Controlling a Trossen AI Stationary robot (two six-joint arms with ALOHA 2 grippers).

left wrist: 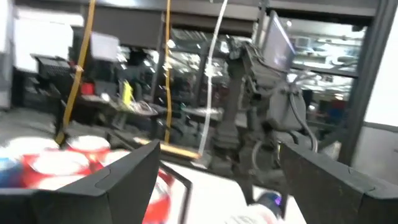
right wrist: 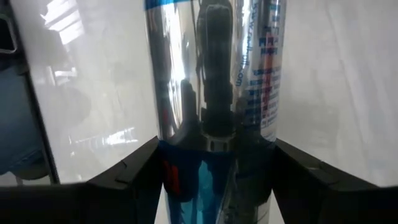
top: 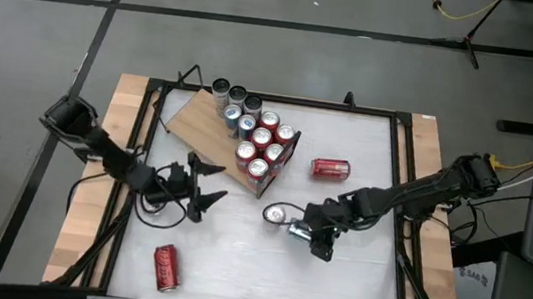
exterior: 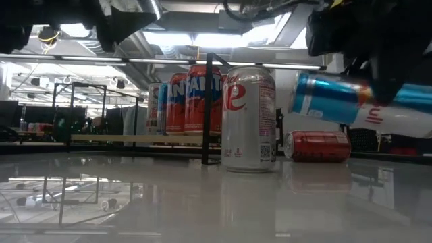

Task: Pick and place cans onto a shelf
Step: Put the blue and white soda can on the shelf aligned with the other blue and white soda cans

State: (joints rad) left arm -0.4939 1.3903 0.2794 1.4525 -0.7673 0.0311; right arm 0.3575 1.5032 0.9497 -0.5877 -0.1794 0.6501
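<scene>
Slim blue-and-silver can (right wrist: 211, 93) sits clamped between the right gripper (top: 305, 234) fingers, held tilted off the white table (top: 352, 280). Just beside it stands 1 silver can (exterior: 248, 118); 1 red can (top: 330, 168) lies farther out. Beyond, the shelf (top: 204, 127) carries the clustered cans (top: 259, 144). Left gripper (top: 210, 183) hangs spread apart, holding nothing.

A white worktop (top: 233, 267) with wooden side strips is carrying a wooden shelf (top: 199, 122), lying angled near its far edge. Cans (top: 257, 140) are standing clustered on the shelf's framed end. A red can (top: 330, 168) is lying beside it, another red can (top: 166, 266) near the front, and a silver can (top: 273, 214) is standing mid-worktop.
</scene>
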